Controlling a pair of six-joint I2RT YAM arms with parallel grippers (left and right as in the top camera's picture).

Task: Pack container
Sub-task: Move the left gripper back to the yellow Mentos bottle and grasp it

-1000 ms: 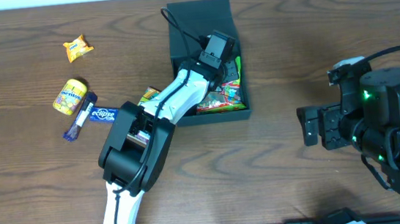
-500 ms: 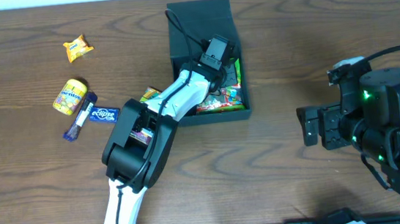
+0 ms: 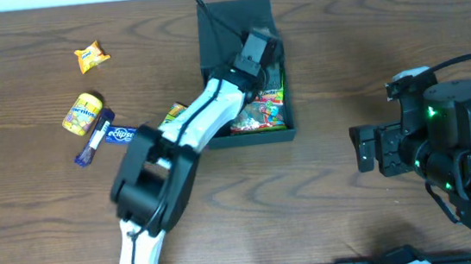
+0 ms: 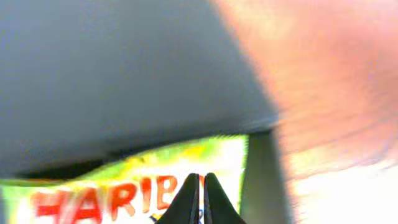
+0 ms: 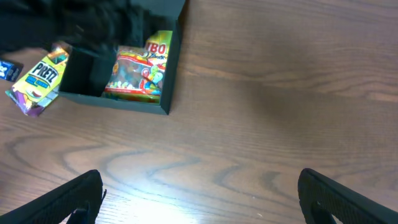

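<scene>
The container [image 3: 233,19] is noted at the far middle of the table [image 3: 341,61], with its lid flap open on the far side. The left arm is stretched into it from the near left. The left gripper [image 4: 200,198] is held inside, fingers pressed together, with nothing seen between them. A Haribo packet [image 3: 261,112] is lodged in the right part of the box. A Pretz packet [image 3: 173,114] is set outside, just beside the left wall. A yellow tub [image 3: 82,112], a blue Eclipse pack [image 3: 120,136] and an orange wrapped sweet [image 3: 91,56] are scattered well to the left. The right gripper [image 3: 361,150] is held at the right, well apart from the box, with its jaws spread wide and nothing held.
</scene>
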